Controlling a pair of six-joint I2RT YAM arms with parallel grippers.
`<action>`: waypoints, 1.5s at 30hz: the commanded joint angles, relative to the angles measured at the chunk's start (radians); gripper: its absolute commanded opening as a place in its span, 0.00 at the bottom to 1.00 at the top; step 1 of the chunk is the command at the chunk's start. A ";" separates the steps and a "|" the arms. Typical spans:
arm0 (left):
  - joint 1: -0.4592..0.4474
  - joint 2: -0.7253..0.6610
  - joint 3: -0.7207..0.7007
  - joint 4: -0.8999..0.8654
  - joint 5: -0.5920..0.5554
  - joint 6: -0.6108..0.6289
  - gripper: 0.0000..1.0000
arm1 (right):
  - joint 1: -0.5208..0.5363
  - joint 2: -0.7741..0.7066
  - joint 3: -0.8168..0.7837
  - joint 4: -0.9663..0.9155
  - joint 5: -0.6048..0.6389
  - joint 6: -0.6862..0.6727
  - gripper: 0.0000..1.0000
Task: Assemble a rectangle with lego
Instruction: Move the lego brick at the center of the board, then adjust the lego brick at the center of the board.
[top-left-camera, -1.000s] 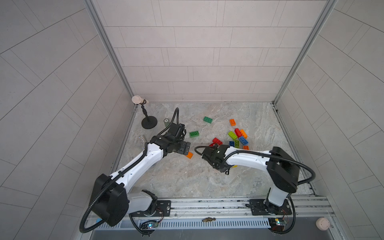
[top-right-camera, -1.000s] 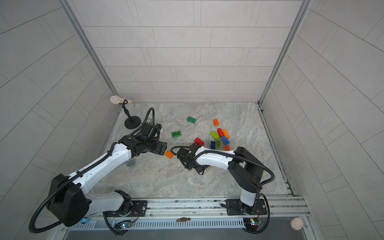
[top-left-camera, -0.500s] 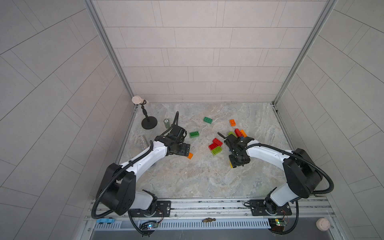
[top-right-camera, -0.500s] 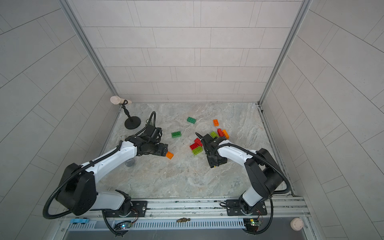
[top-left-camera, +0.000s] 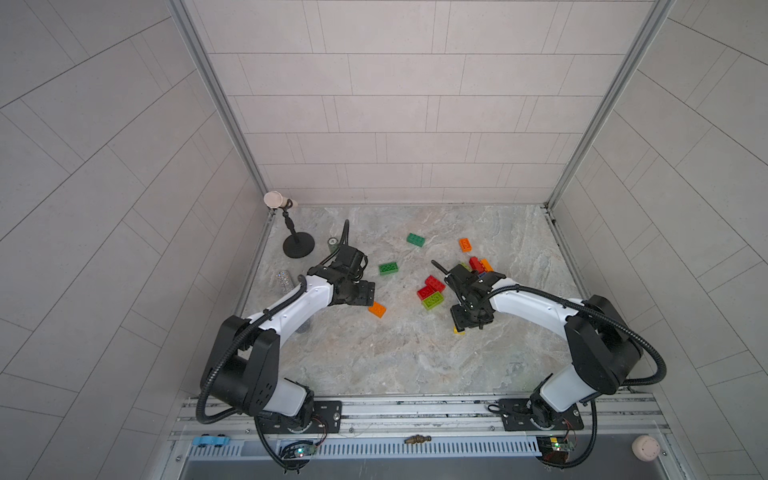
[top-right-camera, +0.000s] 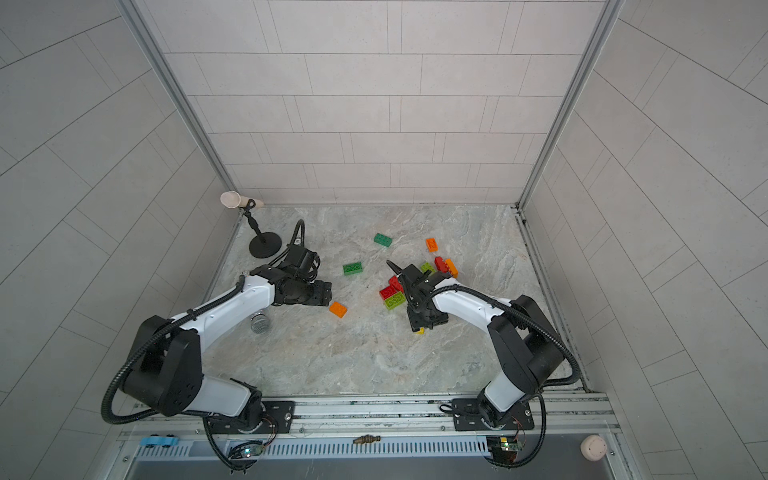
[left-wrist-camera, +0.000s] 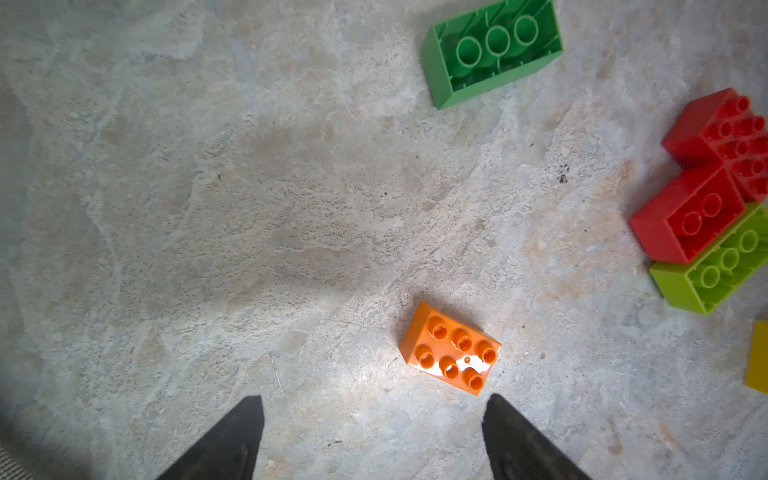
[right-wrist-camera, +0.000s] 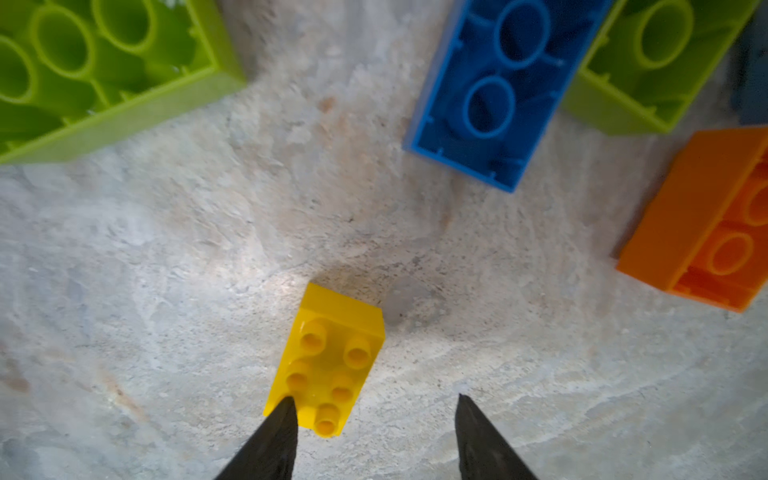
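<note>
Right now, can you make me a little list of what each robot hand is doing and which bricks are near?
Left hand: open, empty
Near it: orange brick, studs up, not held
Right hand: open
Near it: yellow brick, studs up, by one finger
Cluster: red bricks, lime brick, touching
Rectangle: not built yet

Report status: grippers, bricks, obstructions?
Left gripper open, orange brick just ahead. Right gripper open, yellow brick at one fingertip, ungripped. Other bricks scattered, no rectangle yet. No obstruction seen.
</note>
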 joint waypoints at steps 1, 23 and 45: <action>0.017 0.000 0.022 0.012 -0.024 -0.016 0.87 | 0.012 0.026 0.010 0.021 0.002 0.034 0.63; 0.026 0.128 0.037 0.098 0.063 -0.038 0.66 | 0.169 0.125 0.134 -0.036 0.045 -0.087 0.28; -0.103 0.324 0.095 0.221 0.280 -0.128 0.33 | 0.239 0.190 0.235 -0.020 -0.022 -0.143 0.24</action>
